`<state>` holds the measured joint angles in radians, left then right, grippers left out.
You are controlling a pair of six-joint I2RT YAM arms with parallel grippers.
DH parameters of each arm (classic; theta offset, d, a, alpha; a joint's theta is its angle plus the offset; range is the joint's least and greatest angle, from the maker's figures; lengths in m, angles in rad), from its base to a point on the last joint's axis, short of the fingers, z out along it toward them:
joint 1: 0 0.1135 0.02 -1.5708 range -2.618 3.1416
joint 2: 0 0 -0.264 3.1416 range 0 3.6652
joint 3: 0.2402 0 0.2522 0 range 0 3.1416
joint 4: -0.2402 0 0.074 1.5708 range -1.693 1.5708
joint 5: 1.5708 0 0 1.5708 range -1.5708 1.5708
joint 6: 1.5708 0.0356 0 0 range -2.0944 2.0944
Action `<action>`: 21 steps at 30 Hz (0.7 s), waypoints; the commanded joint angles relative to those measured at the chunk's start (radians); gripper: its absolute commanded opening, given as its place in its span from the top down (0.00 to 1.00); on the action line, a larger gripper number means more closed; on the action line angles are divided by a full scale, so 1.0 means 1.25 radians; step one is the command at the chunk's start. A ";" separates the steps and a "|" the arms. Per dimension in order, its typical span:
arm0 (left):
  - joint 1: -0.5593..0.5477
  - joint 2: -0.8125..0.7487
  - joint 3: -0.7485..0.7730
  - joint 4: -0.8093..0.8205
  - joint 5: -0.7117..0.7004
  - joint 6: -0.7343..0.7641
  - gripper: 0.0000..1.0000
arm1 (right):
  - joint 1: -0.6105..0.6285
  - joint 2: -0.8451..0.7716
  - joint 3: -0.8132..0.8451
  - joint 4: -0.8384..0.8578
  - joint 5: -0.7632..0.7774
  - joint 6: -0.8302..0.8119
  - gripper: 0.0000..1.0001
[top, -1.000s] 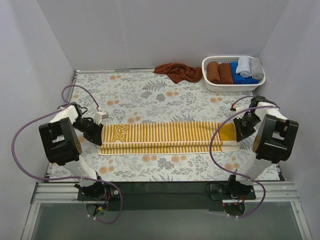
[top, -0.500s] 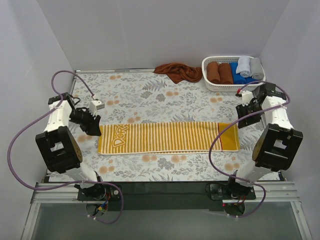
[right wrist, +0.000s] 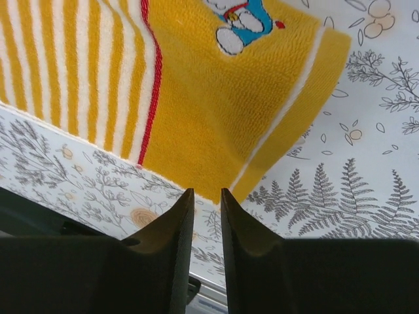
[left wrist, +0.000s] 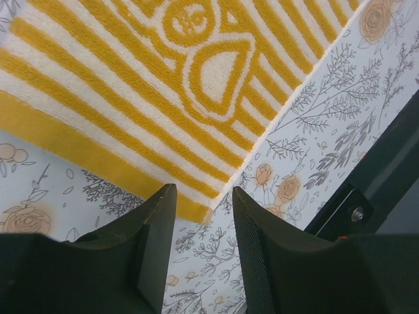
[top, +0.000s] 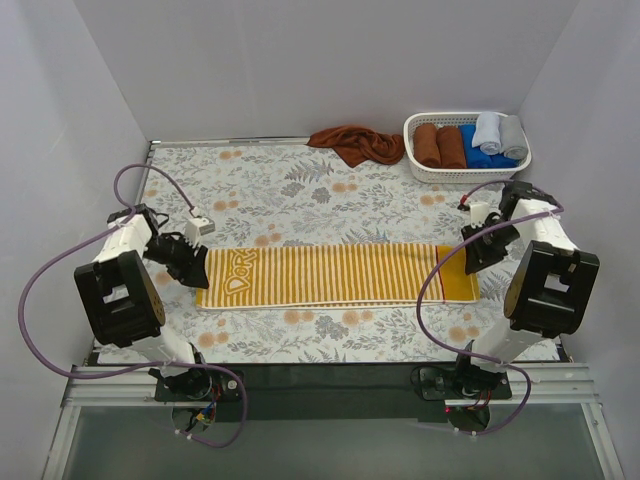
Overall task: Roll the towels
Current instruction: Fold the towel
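Mustard-yellow towel with white stripes [top: 340,275]: laid flat as a long band across the middle of the floral tablecloth [top: 300,200]. At its left end, left gripper [left wrist: 203,196], fingers parted with a clear gap, over the towel's near corner, clasping nothing. At its right end, right gripper [right wrist: 206,193], fingers only a narrow slit apart, empty, poised over the near corner of the plain yellow border. Rust-brown towel [top: 355,142] crumpled at the far edge, just beside the white basket [top: 465,176] of rolled cloths.
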<state>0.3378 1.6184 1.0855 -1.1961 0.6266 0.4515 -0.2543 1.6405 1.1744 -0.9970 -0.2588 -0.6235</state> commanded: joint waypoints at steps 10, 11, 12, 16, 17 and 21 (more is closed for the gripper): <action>-0.027 0.105 0.111 0.166 0.234 -0.221 0.67 | 0.001 0.147 0.182 0.015 -0.300 0.115 0.90; -0.028 0.118 0.116 0.182 0.244 -0.243 0.67 | 0.002 0.176 0.181 0.032 -0.297 0.118 0.91; -0.027 0.143 0.122 0.220 0.242 -0.264 0.67 | 0.002 0.188 0.178 0.044 -0.294 0.122 0.92; -0.028 0.202 0.135 0.275 0.204 -0.323 0.69 | 0.000 0.251 0.172 0.100 -0.264 0.143 0.94; -0.027 0.215 0.135 0.282 0.195 -0.334 0.70 | -0.002 0.272 0.172 0.122 -0.252 0.148 0.95; -0.027 0.259 0.144 0.310 0.137 -0.356 0.73 | -0.002 0.318 0.189 0.153 -0.243 0.169 0.96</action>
<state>0.3038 1.9297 1.2297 -0.8768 0.8352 0.0616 -0.2539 2.0178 1.3842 -0.8703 -0.5671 -0.4435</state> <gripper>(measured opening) 0.281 0.047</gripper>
